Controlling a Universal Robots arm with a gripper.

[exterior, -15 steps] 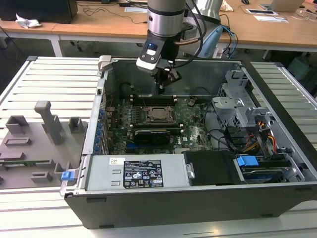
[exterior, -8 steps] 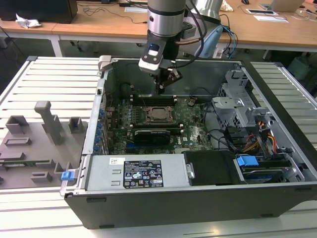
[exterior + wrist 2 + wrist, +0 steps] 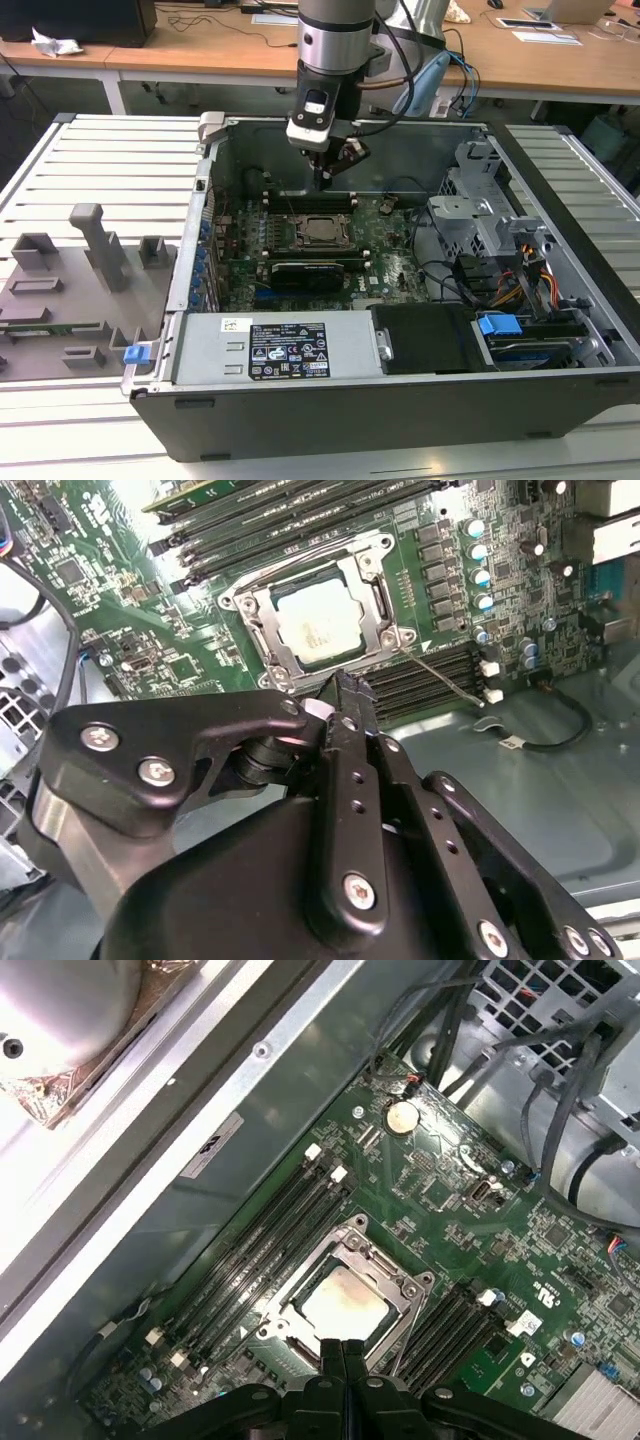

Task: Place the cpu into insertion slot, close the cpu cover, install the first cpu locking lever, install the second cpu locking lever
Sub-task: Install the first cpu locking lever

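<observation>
The cpu (image 3: 318,627) lies flat in the insertion slot (image 3: 383,595) on the green board, its pale metal top showing. The cpu cover (image 3: 262,620) is folded down around it as a silvery frame. A thin wire lever (image 3: 440,673) sticks out from one socket corner over the memory slots. My gripper (image 3: 338,685) hovers just above the socket's edge with its black fingers pressed together and nothing between them. In the first wrist view the gripper (image 3: 342,1345) sits right beside the cpu (image 3: 345,1303). In the exterior view the gripper (image 3: 322,183) hangs over the cpu (image 3: 322,229).
Long memory slots (image 3: 265,1250) flank the socket. A long black card (image 3: 310,272) lies nearer the front. A drive cage (image 3: 480,215) with cables stands at the exterior view's right, a power supply (image 3: 290,350) in front, a grey fixture tray (image 3: 80,280) outside the case.
</observation>
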